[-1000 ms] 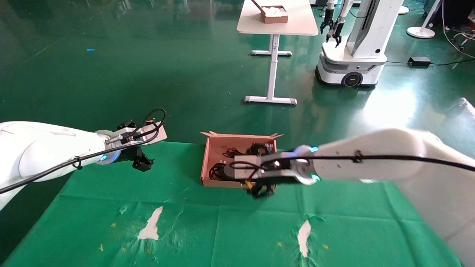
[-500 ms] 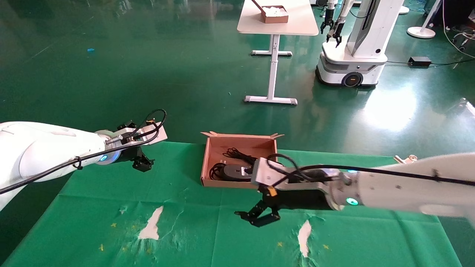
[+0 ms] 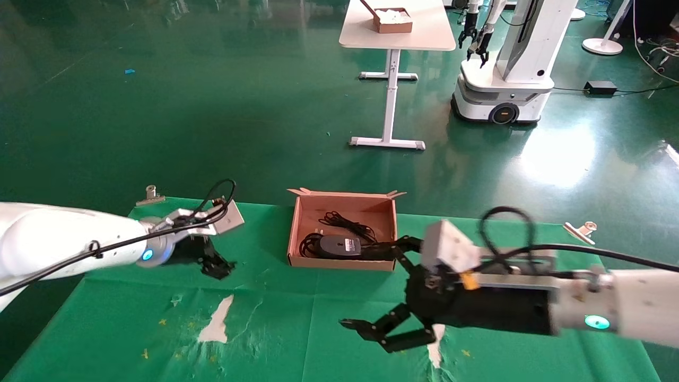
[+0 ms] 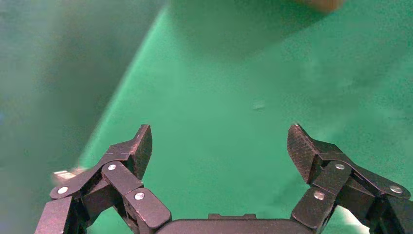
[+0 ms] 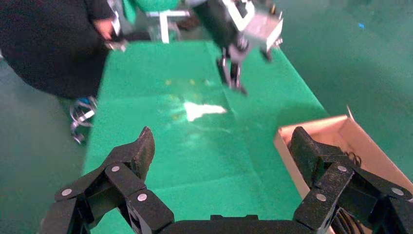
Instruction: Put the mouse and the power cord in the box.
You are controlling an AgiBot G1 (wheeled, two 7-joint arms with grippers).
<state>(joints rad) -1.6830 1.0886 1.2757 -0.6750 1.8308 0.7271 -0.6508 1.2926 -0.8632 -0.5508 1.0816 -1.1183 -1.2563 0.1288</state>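
The box (image 3: 296, 233) stands at the far middle of the green cloth, and its end wall (image 5: 297, 161) also shows in the right wrist view. Inside it the mouse (image 3: 339, 246) lies white label up, its thin cable bunched behind it. The power cord (image 3: 306, 245) is coiled beside the mouse at the box's left end. My right gripper (image 3: 356, 286) hovers open and empty just in front of the box's near wall, its fingers spread wide (image 5: 221, 141). My left gripper (image 3: 217, 268) hangs open and empty over bare cloth, left of the box (image 4: 219, 141).
White torn patches (image 3: 215, 326) (image 3: 435, 337) mark the near cloth. Metal clips (image 3: 150, 193) (image 3: 581, 229) sit at the table's far corners. A person in dark clothes (image 5: 48, 44) stands by the table's end. A far table (image 3: 395, 37) and another robot (image 3: 504, 69) stand on the floor beyond.
My right gripper has pulled back out of the box toward the near edge, open, uncovering the mouse and cord inside. My left arm has dropped slightly lower and nearer.
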